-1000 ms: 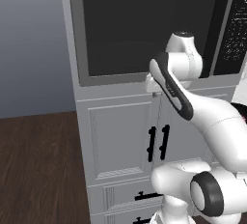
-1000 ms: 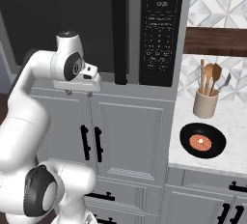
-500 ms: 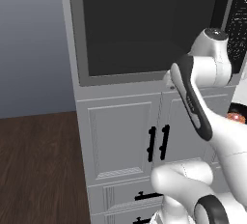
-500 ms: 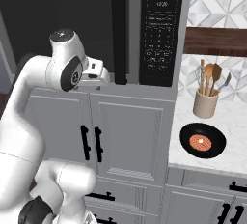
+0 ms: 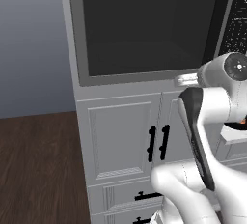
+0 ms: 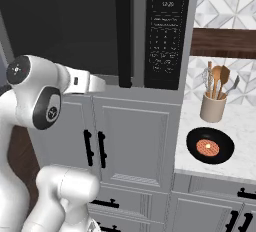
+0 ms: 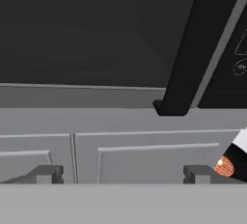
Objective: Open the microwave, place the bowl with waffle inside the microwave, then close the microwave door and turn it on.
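Note:
The microwave (image 5: pixel 144 30) is built in above grey cabinets, and the microwave door (image 6: pixel 65 31) is shut, its glass dark. The long black handle (image 6: pixel 124 31) runs beside the black button panel (image 6: pixel 167 31). In the hand view, my gripper (image 7: pixel 120 175) stands open with nothing between its tips. It faces the door's lower frame, just below and left of the handle's lower end (image 7: pixel 169 106). My hand (image 6: pixel 92 83) reaches toward that end from the left. The bowl with waffle (image 6: pixel 194 142) sits on the counter to the right, with the waffle (image 6: pixel 208 148) at its centre.
A beige crock of wooden utensils (image 6: pixel 213 110) stands behind the bowl on the white counter (image 6: pixel 242 131), under a dark wood shelf (image 6: pixel 222 43). Below the microwave are grey cabinet doors with short black handles (image 6: pixel 95 148). My elbow (image 5: pixel 231 71) sits well away from the button panel.
The arm's upper joints have drawn back, away from the microwave. The hand has moved sideways to the door's lower edge by the handle. The jaws stay wide open.

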